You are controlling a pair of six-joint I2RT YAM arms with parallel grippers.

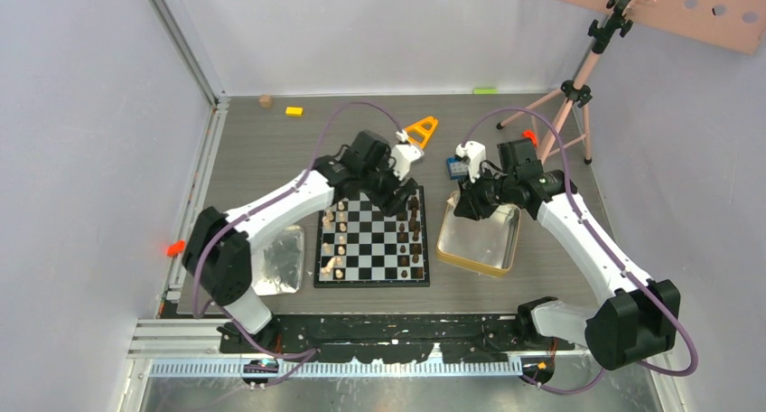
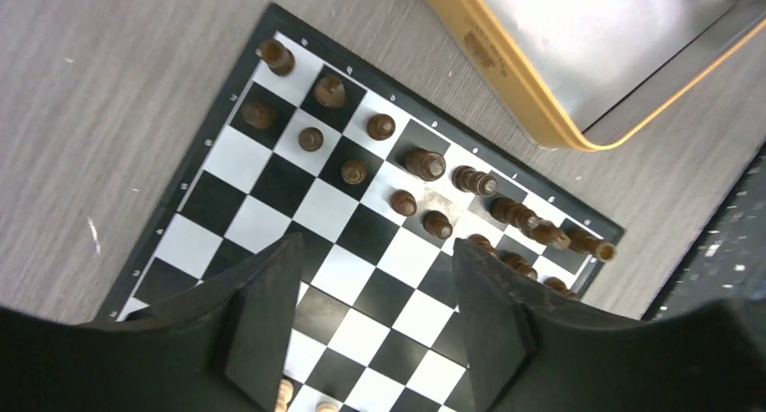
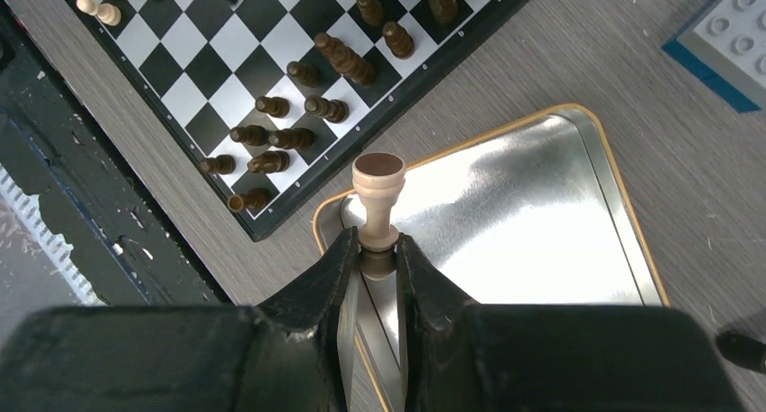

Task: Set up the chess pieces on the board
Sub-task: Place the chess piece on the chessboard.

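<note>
Right wrist view shows the right end effector (image 3: pixel 379 249) closed on the stem of a light tan piece (image 3: pixel 378 182). The piece stands upright beyond its fingertips, above the gold-rimmed tin (image 3: pixel 524 231). Ahead and to the left of this end effector lies the board (image 3: pixel 194 96), with the dark pieces (image 3: pixel 343 60) ranked along the board's edge nearest the tin. The other light pieces (image 1: pixel 332 245) stand on the board's far side.

The left end effector (image 2: pixel 375 267) hangs over the board with its fingers apart and nothing between them.

By my reading, the step in hand is carrying a light piece from tin to board. The next move calls for bringing it to the left end effector, which comes to meet it and take it over.

What shows of the tin below the right end effector is bare metal. The silver tray (image 1: pixel 282 258) sits left of the left end effector, and I cannot tell what it holds.
</note>
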